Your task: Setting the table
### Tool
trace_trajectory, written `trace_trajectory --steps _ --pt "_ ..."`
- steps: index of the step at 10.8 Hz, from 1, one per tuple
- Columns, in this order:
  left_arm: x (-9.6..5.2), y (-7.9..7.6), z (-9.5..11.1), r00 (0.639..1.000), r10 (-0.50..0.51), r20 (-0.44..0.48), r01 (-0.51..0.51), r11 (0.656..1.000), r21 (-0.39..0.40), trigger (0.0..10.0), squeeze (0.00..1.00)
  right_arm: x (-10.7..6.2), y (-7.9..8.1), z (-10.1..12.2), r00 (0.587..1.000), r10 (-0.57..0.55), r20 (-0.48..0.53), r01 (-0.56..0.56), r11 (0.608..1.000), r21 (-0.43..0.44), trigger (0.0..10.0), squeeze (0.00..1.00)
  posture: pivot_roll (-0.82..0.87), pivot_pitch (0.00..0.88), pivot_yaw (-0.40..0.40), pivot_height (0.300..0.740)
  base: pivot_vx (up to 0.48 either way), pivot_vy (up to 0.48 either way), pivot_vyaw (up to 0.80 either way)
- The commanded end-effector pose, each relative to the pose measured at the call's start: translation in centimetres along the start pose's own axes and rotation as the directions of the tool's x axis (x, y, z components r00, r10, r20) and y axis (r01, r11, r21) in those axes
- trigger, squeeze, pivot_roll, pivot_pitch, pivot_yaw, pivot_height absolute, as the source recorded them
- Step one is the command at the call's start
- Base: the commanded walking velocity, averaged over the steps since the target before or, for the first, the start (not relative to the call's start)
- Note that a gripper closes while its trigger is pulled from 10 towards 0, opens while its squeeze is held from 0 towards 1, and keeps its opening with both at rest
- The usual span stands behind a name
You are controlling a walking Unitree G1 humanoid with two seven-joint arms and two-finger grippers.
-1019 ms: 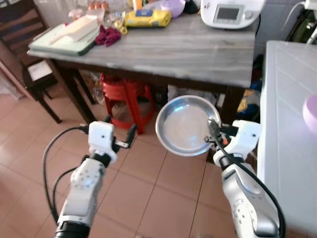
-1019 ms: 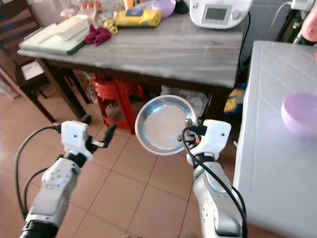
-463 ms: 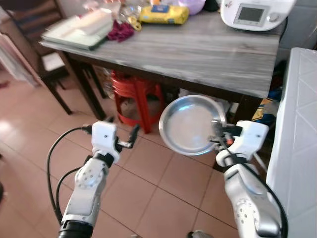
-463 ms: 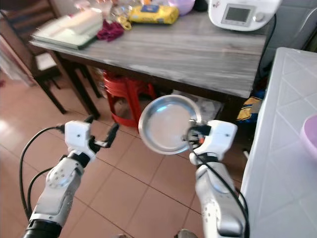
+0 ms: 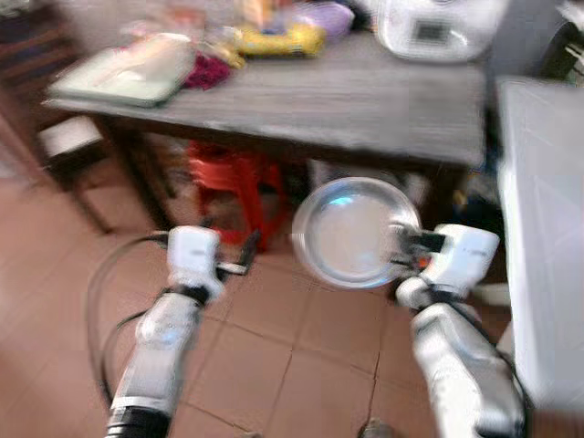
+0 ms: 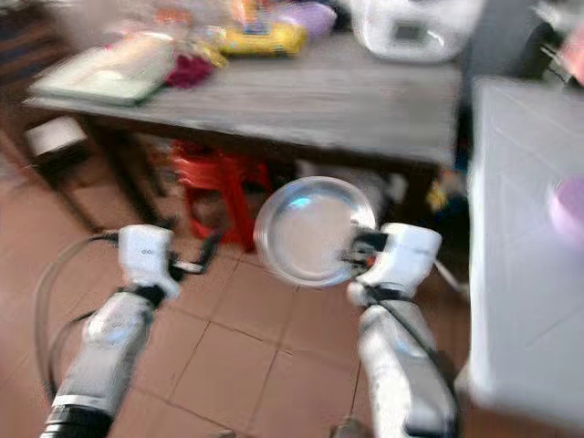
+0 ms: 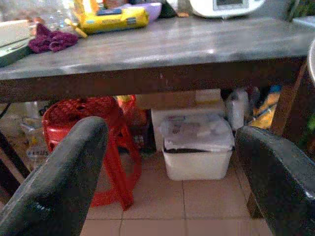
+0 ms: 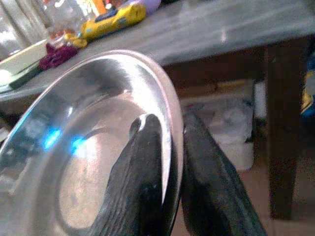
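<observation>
I am holding a shiny metal plate [image 5: 351, 233] in my right gripper [image 5: 401, 248]. My two black fingers [image 8: 140, 187] are pinching the plate's rim, one on the inside and one on the back. The plate is tilted up on its edge, with its hollow side facing me. It is up in the air above the tiled floor [image 5: 301, 365], just in front of the near edge of the grey wooden worktop [image 5: 310, 100].

My left gripper [image 5: 224, 255] is up in the air too, to the left of the plate and apart from it. Its fingers [image 7: 54, 182] are spread wide apart and holding nothing.

On the far edge of the worktop I am seeing a yellow packet [image 7: 110, 18], a purple bowl [image 5: 321, 16] and a white machine with a small screen [image 5: 429, 27]. Near the far left corner are a dark red cloth [image 7: 51, 39] and a pale green tray [image 5: 128, 78]. Under the worktop are a red stool [image 7: 93, 128] and a white box with a lid [image 7: 197, 145]. A white counter [image 5: 543, 228] is standing at my right side. The head pictures are blurry.
</observation>
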State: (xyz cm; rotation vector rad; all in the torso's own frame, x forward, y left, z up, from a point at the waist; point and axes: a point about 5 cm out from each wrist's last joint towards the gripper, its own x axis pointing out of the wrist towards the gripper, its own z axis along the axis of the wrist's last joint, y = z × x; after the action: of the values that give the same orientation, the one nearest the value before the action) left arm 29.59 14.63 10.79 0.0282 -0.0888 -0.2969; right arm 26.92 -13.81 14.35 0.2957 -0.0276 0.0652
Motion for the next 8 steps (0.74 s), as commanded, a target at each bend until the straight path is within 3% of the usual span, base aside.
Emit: trace_trajectory --steps 1,5,8 --pt "0.27 -0.44 0.16 1.0 -0.014 0.005 0.014 1.0 0.0 10.0 0.0 -0.02 -0.28 0.5 1.0 -0.012 0.02 0.013 1.0 -0.003 10.0 0.0 -0.07 0.136 0.115 0.74 0.0 0.48 -0.74" --pt "0.34 -0.6 0.18 1.0 -0.014 0.009 0.014 1.0 -0.004 10.0 0.0 -0.03 -0.31 0.53 1.0 -0.014 0.022 0.014 1.0 -0.004 10.0 0.0 -0.07 0.135 0.112 0.74 0.0 0.473 -0.6" --pt "0.33 -0.77 0.49 1.0 0.006 0.031 -0.006 1.0 0.002 10.0 0.0 -0.02 -0.33 0.51 1.0 -0.008 0.022 0.008 1.0 -0.009 10.0 0.0 -0.06 0.133 0.108 0.74 0.0 0.0 0.0"
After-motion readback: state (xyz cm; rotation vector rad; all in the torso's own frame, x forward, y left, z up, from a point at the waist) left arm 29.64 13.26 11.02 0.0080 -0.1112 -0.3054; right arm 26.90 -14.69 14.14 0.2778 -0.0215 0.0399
